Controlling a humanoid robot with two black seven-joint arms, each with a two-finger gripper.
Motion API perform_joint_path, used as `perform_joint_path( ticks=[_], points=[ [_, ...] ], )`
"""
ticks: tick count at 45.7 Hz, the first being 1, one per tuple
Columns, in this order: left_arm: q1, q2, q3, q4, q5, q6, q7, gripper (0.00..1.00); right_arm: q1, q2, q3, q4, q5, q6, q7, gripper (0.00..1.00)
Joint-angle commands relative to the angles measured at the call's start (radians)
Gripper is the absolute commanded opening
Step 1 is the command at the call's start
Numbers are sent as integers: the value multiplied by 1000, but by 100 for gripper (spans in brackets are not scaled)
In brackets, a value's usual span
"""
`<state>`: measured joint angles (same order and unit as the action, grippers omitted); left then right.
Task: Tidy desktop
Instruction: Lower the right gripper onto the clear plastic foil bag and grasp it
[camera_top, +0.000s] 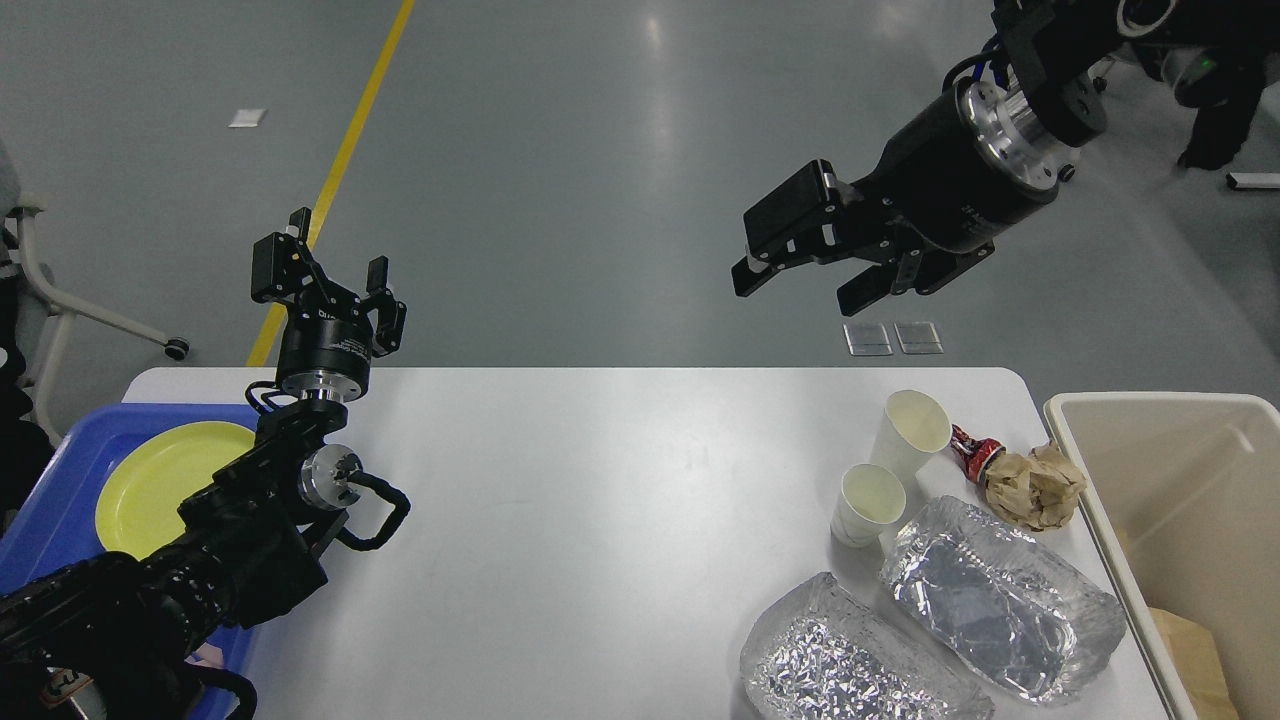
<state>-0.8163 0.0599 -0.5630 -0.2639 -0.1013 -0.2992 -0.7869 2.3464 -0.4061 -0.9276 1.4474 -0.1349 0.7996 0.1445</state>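
Note:
The white desktop (580, 520) fills the lower view. At its right end stand two white paper cups (872, 502) (915, 428), a crushed red can (975, 452), a brown paper wad (1035, 487) and two crumpled foil trays (1000, 600) (850, 665). My left gripper (322, 270) is open and empty, held level, pointing forward, above the desktop's back left edge. My right gripper (800, 265) is open and empty, high above the floor beyond the desktop's far edge, above and behind the cups.
A blue tray (60, 490) holding a yellow plate (160, 480) sits at the left edge. A beige bin (1180, 500) stands at the right, next to the desktop's right end. A yellow floor line (340, 165) runs behind.

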Motion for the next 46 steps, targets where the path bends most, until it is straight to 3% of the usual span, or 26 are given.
perform_joint_path(
  ticks=[1, 10, 17, 32, 46],
  points=[
    [0, 0, 0, 0, 0, 0, 0, 100, 22, -20, 4, 93, 3, -10, -6, 100],
    [0, 0, 0, 0, 0, 0, 0, 100, 11, -22, -37, 151, 0, -62, -6, 100],
    [0, 0, 0, 0, 0, 0, 0, 100, -97, -22, -74, 151, -60, -148, -11, 100],
    [0, 0, 0, 0, 0, 0, 0, 100, -470, -33, -160, 136, -301, -485, -42, 100],
    [0, 0, 0, 0, 0, 0, 0, 100, -720, -25, -154, 25, -298, -661, -49, 100]
  ],
)
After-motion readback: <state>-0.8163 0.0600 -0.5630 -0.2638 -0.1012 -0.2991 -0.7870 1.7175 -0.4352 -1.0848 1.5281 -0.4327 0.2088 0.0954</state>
